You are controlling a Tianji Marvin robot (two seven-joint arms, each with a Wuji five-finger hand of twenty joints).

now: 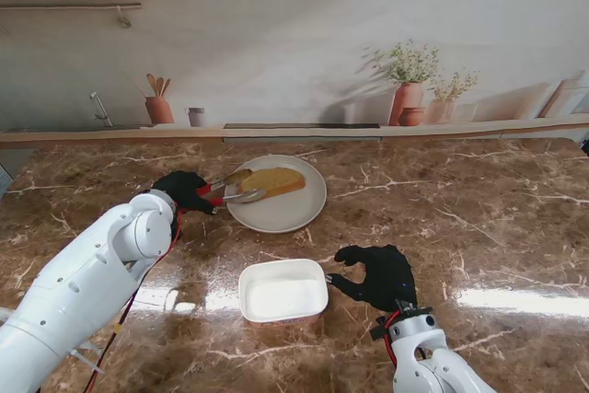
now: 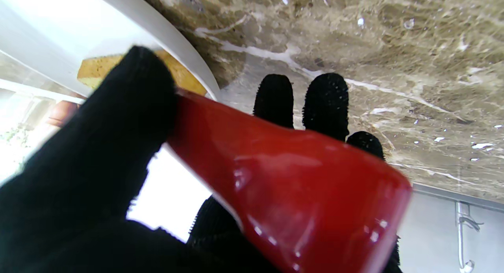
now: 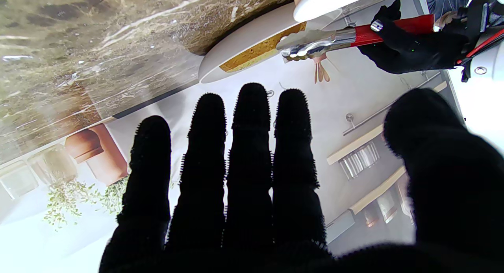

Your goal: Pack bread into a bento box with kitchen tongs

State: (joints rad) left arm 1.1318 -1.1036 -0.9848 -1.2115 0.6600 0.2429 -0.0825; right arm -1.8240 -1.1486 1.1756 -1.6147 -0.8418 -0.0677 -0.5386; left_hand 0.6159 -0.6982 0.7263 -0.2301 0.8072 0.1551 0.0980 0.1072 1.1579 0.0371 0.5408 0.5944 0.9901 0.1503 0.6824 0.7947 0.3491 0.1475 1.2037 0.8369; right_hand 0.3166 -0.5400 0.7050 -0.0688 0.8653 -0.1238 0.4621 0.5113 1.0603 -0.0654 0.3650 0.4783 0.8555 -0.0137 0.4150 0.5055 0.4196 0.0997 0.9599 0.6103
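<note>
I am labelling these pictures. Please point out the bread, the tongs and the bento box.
bread [image 1: 276,179]: stand view, middle of the slice's top face.
tongs [image 1: 241,196]: stand view, metal tip of the nearer arm.
bento box [image 1: 317,294]: stand view, right rim.

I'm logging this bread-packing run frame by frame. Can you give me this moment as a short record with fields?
left hand: shut on the red-handled tongs
tongs tips: at the near-left end of the bread, one above it and one beside it; whether they pinch it cannot be told
bread: one slice, lying on the white plate
bento box: white, open, empty, nearer to me than the plate
right hand: open, holding nothing, just right of the box
table: brown marble
stage: bread not yet packed
</note>
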